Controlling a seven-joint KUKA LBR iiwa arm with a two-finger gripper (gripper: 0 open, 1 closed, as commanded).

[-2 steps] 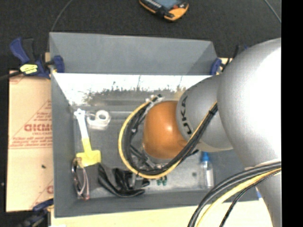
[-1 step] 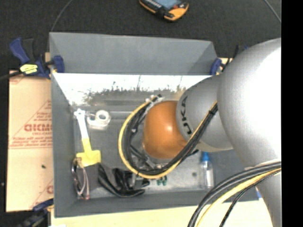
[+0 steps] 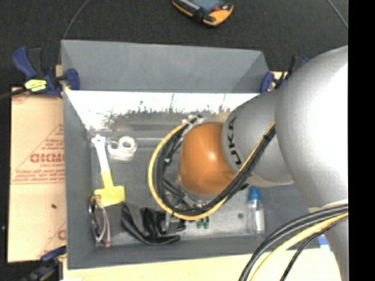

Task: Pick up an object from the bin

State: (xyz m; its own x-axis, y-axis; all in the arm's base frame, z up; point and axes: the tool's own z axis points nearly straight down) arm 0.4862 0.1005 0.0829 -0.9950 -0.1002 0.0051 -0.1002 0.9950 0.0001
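In the bin (image 3: 77, 174), at the far left of its floor, a pair of glasses (image 3: 99, 221) lay in the front corner, pushed against the wall, as loose things settle when they are thrown in. Just beside them a tool with a white handle and a yellow head (image 3: 108, 183) lay flat, pointing to the back, and a white roll of tape (image 3: 123, 147) rested near its far end. More to the middle, a black tangled strap (image 3: 146, 224) lay by the front wall. Over it and a little to the right hung the orange cover (image 3: 202, 160) of the wrist, with cables looped around it. The jaws were below this cover, and I could not tell if they were released or clenched. I judge that the thing to pick was the black strap or the small green piece (image 3: 202, 222) beside it, because the wrist stood low above that place. A small clear bottle with a blue cap (image 3: 255, 211) lay further right, apart from the rest, partly under the grey arm (image 3: 304, 127) that came in from that side. The bin floor was bare grey metal with scratches near the back wall, so things could slide on it. Around the bin was a dark surface (image 3: 117, 10), and an orange and black handheld device (image 3: 203, 6) lay on it behind the bin.
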